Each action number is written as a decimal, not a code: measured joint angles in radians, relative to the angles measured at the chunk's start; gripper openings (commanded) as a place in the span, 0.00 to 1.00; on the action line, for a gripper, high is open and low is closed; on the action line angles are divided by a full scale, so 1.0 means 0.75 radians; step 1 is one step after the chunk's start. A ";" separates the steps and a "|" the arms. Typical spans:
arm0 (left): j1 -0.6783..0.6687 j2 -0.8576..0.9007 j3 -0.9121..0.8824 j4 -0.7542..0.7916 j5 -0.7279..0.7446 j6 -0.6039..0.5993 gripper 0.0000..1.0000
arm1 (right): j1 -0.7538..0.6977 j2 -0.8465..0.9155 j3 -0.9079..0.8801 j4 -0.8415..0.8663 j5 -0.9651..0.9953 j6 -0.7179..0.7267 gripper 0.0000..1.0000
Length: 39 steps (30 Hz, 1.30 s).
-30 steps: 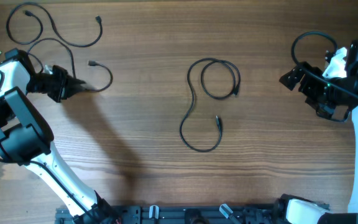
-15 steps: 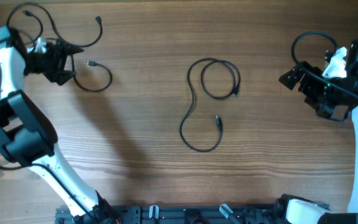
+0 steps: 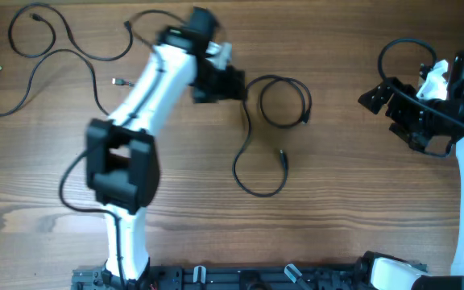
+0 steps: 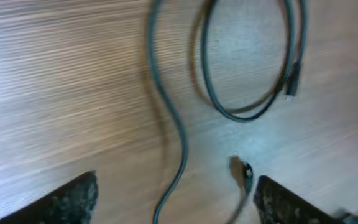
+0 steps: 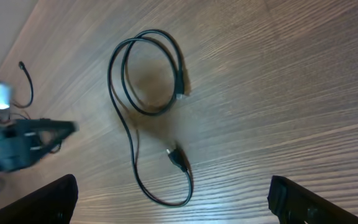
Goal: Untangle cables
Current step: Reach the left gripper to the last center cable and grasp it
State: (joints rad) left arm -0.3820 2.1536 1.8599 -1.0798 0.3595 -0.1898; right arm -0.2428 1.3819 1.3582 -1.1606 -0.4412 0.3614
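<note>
Bare wooden table (image 3: pixel 361 201), and the left gripper (image 3: pixel 238 85) hovers over the middle cable (image 3: pixel 258 193), right at the edge of its loop. Its fingers (image 4: pixel 73 199) stand wide, with only the strand on the wood between them. The right gripper (image 3: pixel 370 98) sits well apart, spread and empty too. Other strands (image 3: pixel 129 36) lie far left. This looks like the reach before a grab; next, I'd say, drop, pinch one strand, draw the loop out.
</note>
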 measured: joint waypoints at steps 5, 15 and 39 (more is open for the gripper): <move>-0.177 0.042 0.000 0.084 -0.189 -0.081 0.69 | 0.000 0.000 0.000 -0.008 -0.005 0.000 1.00; -0.211 0.075 -0.032 0.077 -0.320 -0.318 0.56 | 0.000 0.000 0.000 -0.013 -0.005 0.000 1.00; -0.234 0.078 -0.085 0.200 -0.354 -0.357 0.04 | 0.000 0.000 0.000 -0.020 -0.005 0.000 1.00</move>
State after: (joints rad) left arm -0.5579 2.2124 1.7958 -0.9298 0.0940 -0.4576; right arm -0.2428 1.3819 1.3582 -1.1755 -0.4450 0.3614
